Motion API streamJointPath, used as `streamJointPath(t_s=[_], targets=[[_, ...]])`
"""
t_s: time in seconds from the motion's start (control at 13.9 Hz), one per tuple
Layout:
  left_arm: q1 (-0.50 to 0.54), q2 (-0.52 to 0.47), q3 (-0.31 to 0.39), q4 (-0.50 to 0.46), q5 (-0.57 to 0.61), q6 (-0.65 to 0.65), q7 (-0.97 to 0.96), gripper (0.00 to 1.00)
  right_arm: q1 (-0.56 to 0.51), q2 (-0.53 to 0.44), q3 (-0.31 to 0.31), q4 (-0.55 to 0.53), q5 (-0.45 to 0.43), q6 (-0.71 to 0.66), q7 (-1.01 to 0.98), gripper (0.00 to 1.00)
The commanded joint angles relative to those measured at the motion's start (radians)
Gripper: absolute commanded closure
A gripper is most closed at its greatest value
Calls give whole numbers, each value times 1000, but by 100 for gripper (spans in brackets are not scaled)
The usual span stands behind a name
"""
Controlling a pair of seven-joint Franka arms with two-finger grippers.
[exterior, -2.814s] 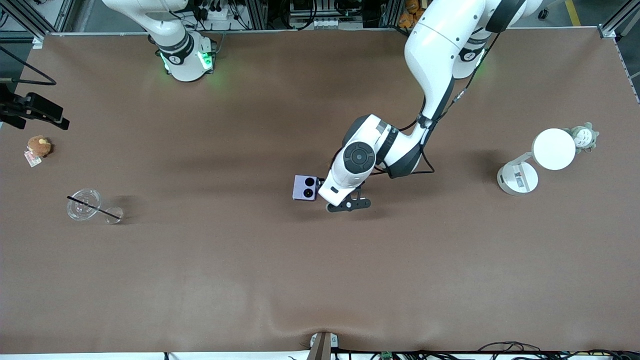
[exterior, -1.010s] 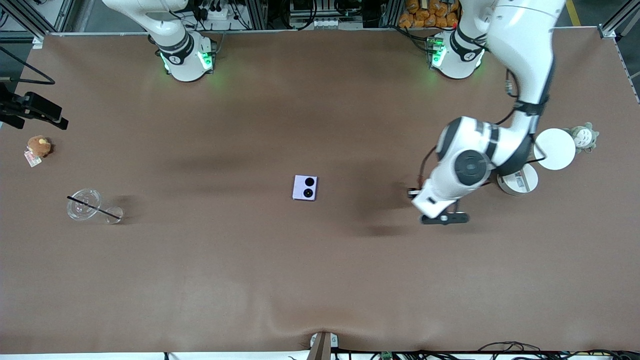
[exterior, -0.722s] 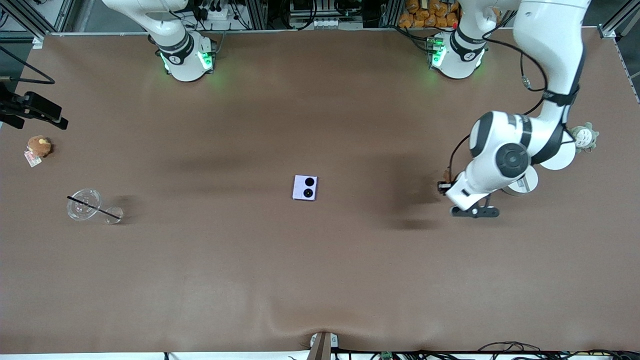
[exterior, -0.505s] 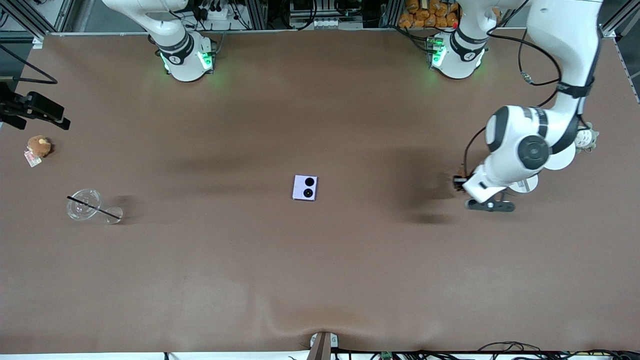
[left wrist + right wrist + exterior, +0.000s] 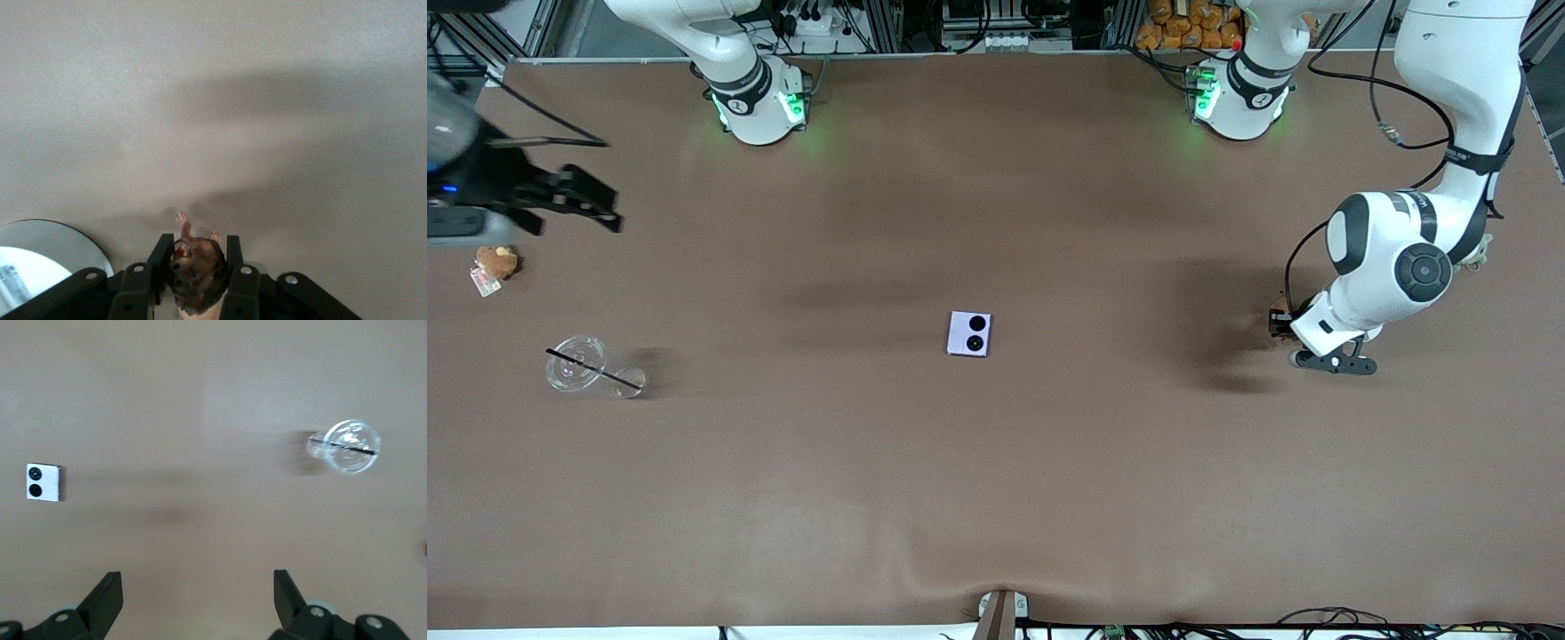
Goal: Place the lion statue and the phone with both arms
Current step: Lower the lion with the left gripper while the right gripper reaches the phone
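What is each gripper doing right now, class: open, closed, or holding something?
Left gripper: closed on the lion statue, up over the table.
Right gripper: open, holding nothing.

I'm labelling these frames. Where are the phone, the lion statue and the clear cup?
phone (image 5: 969, 333): front view, middle of its lavender face.
lion statue (image 5: 197, 267): left wrist view, its brown body between the left gripper's fingers.
clear cup (image 5: 575, 364): front view, its round rim.

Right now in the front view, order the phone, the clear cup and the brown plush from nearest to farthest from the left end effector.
Measured from the left end effector, which grips the lion statue:
1. Phone, mid-table.
2. Clear cup, toward the right arm's end.
3. Brown plush, at that end's edge, farther from the front camera than the cup.
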Motion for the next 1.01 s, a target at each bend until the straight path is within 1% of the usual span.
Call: streamJointPath(t_s=[0.0, 0.22, 0.43, 0.51, 0.58, 0.65, 0.72, 0.94], targets=[[5, 18, -5, -8, 15, 23, -5, 100, 94, 55, -8, 11, 2, 32, 116, 0], [23, 31, -3, 0, 15, 23, -4, 100, 195, 168, -8, 11, 8, 140, 231, 0], [25, 33, -2, 1, 15, 21, -4, 100, 290, 320, -8, 11, 62, 268, 340, 0], [29, 33, -3, 1, 15, 21, -4, 88, 321, 376, -8, 11, 73, 322, 377, 0], [29, 34, -3, 3, 15, 21, -4, 50, 341, 433, -8, 12, 82, 376, 406, 0], [29, 38, -3, 6, 15, 21, -4, 10, 363, 479, -6, 12, 94, 422, 419, 0], [29, 41, -3, 9, 15, 21, -4, 0, 381, 527, -8, 12, 114, 472, 419, 0], [28, 30, -3, 24, 15, 8, -7, 0, 430, 659, -6, 26, 125, 597, 417, 0]])
